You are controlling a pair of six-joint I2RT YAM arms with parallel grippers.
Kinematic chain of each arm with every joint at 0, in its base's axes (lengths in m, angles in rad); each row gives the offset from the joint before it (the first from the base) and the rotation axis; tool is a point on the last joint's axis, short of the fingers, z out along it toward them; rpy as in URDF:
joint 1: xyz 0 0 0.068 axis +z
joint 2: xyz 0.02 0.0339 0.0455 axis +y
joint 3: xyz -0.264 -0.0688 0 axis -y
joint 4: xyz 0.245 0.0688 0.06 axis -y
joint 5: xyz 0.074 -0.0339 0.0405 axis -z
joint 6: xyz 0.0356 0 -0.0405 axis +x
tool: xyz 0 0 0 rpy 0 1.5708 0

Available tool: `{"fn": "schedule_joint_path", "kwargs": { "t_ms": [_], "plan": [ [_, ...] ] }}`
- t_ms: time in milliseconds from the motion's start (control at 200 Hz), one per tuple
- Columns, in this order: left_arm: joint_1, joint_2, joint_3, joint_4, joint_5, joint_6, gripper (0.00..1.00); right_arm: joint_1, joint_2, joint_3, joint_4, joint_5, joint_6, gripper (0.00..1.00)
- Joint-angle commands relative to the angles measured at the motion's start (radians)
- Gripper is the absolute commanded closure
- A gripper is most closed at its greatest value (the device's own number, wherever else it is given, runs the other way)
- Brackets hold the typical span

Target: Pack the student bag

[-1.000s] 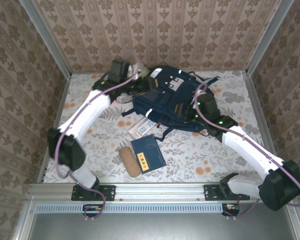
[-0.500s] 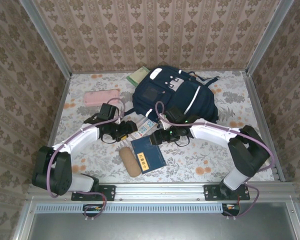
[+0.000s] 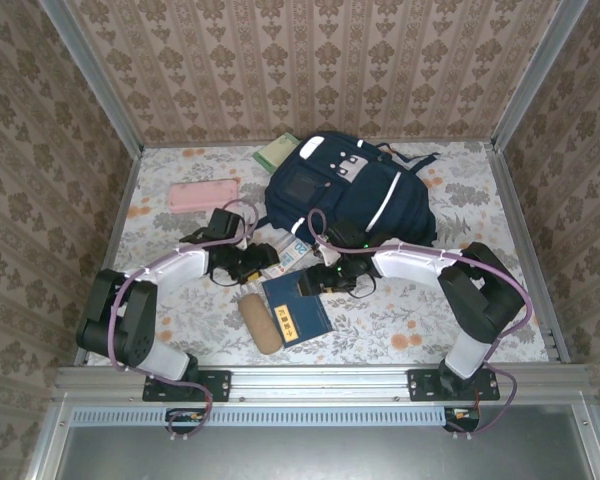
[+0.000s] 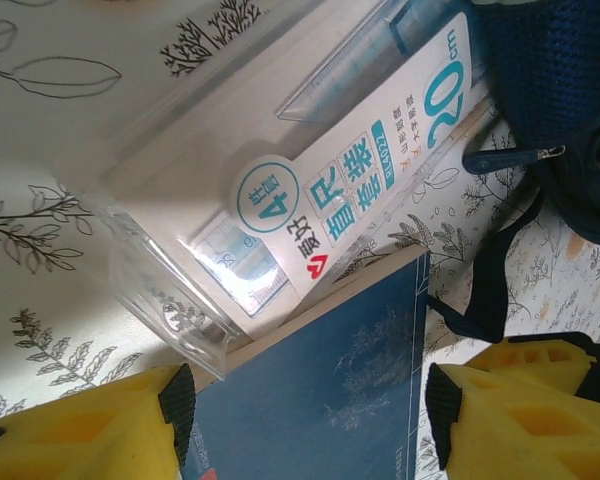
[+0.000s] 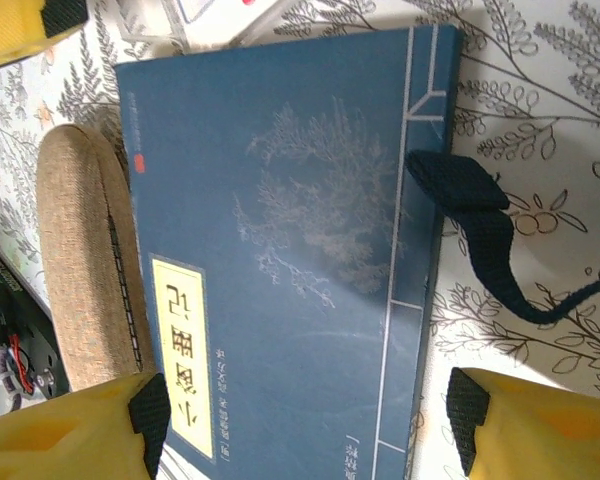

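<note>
Strap overlaps blue book; left pincer, right pincer both gape empty.

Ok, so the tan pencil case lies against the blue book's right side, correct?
Not quite: the top external view shows the tan pencil case lying against the left side of the blue book, not the right.

- Top view: even, diffuse overhead light; soft, short shadows on the table.
- Left wrist: bright, table washed out; glare on the clear ruler pack.
- Right wrist: dimmer; right claw slightly soft.
</note>
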Motion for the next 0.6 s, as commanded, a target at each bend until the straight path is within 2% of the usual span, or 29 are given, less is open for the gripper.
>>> {"fn": "schedule_joint_path", "kwargs": {
  "t_ms": [0, 465, 485, 595],
  "plan": [
    [-0.017, 0.007, -0.014, -0.002, 0.003, 0.003, 0.35, -0.001, 0.0, -0.026, -0.008, -0.022, 0.004, 0.24],
    [-0.043, 0.004, 0.025, -0.133, -0.067, 0.024, 0.33, 0.016, 0.069, -0.025, 0.002, -0.001, 0.007, 0.25],
    [-0.073, 0.002, 0.023, -0.135, -0.068, 0.022, 0.33, 0.016, 0.07, -0.025, 0.003, 0.001, 0.007, 0.25],
    [-0.081, 0.004, 0.01, -0.137, -0.066, 0.015, 0.33, 0.016, 0.076, -0.025, 0.005, 0.004, 0.008, 0.25]
  ]
}}
